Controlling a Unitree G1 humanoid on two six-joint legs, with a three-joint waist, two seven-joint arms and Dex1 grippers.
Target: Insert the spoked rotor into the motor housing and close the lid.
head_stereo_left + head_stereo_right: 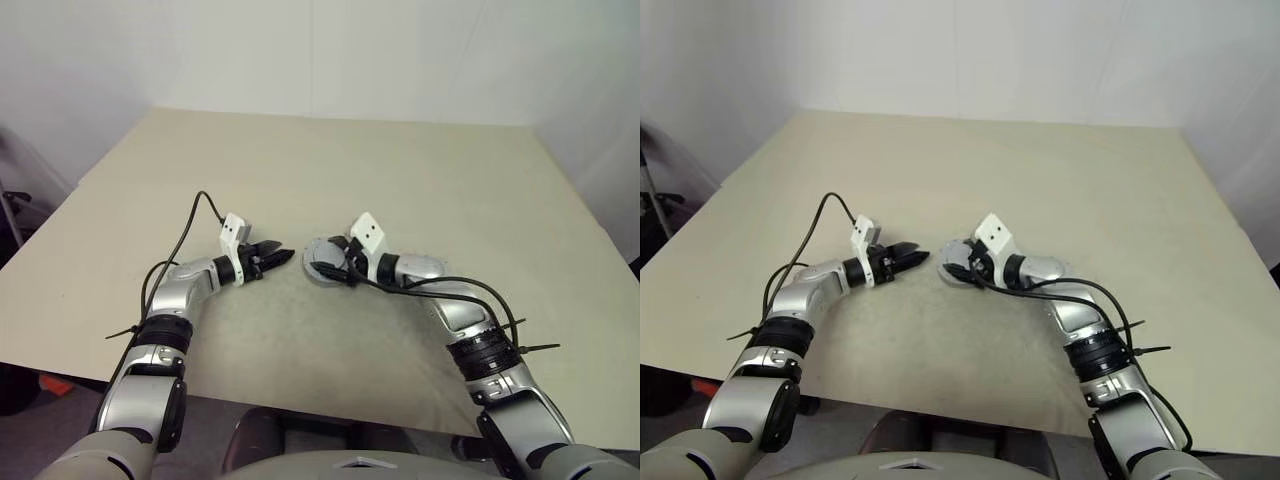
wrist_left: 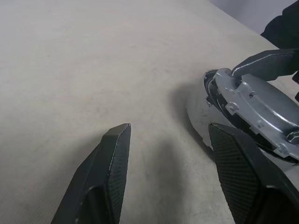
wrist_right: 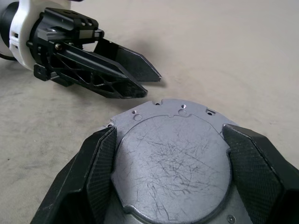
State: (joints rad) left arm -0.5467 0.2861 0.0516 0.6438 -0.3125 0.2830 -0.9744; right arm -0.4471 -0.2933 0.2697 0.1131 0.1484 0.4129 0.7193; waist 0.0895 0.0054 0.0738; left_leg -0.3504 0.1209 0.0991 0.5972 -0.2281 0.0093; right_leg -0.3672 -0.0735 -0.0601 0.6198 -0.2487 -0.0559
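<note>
- In the left eye view we see our right gripper (image 1: pixel 335 262) near the middle of the frame, its fingers reaching over a round grey metal part (image 1: pixel 318 258) on the beige table (image 1: pixel 400 170). Our left gripper (image 1: pixel 277 259) sits just left of that, tips pointing right at the part, close but apart from it.
- The right eye view gives the same layout: the grey part (image 1: pixel 950 262) lies just left of centre, partly under our right gripper (image 1: pixel 966 264), with our left gripper (image 1: pixel 910 257) beside it and nothing in its fingers.
- In the left wrist view our left gripper (image 2: pixel 170 140) stands spread, bare table between the two black fingers. At the right edge the grey part (image 2: pixel 254 105) sits flat on the table, and a black finger (image 2: pixel 268 63) of the other gripper rests on its top edge.
- In the right wrist view our right gripper (image 3: pixel 170 144) straddles the grey part (image 3: pixel 170 161), one finger close against each side of a scratched flat face with small screw holes along the rim. We judge it pinched at the rim. The left gripper (image 3: pixel 152 81) shows at the upper left, spread and empty.
- We cannot tell from this blank face whether it is the housing turned over or the lid; no coils, ribs or spoked rotor are visible.
- Our judgement: we are at a pick-up or repositioning of this part. The next move calls for a firm hold and lifting or turning it without letting it slide, while the left gripper stays ready to steady it.
</note>
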